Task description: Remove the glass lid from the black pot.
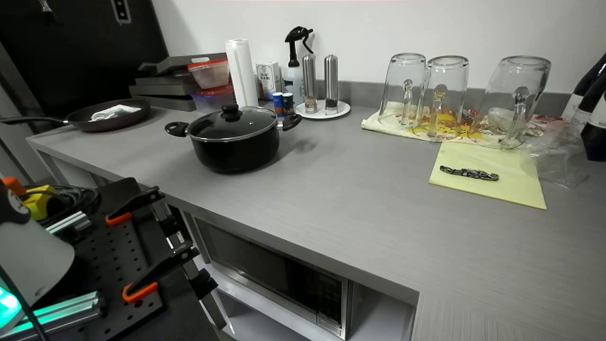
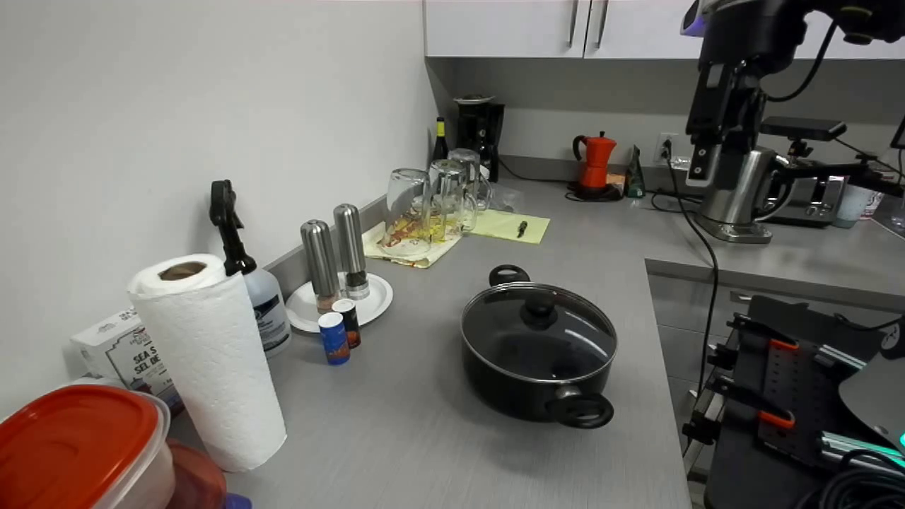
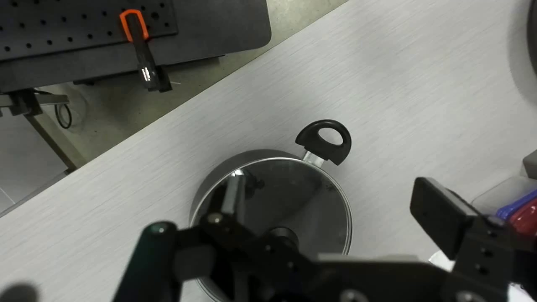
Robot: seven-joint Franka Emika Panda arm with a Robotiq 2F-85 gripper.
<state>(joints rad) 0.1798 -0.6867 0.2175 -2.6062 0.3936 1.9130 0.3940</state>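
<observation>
The black pot stands upright on the grey counter, with short side handles; it also shows in an exterior view and in the wrist view. The glass lid sits flat on the pot, metal rim on the pot's edge, black knob up; it shows in an exterior view and in the wrist view. My gripper hangs in the air, apart from the pot and lid. In the wrist view the gripper has its fingers wide apart with nothing between them, partly hiding the knob and lid.
A paper towel roll, spray bottle and grinders on a white plate stand along the wall. Upturned glass mugs stand on a cloth. A pan lies at the counter's far end. The counter's front edge runs near the pot.
</observation>
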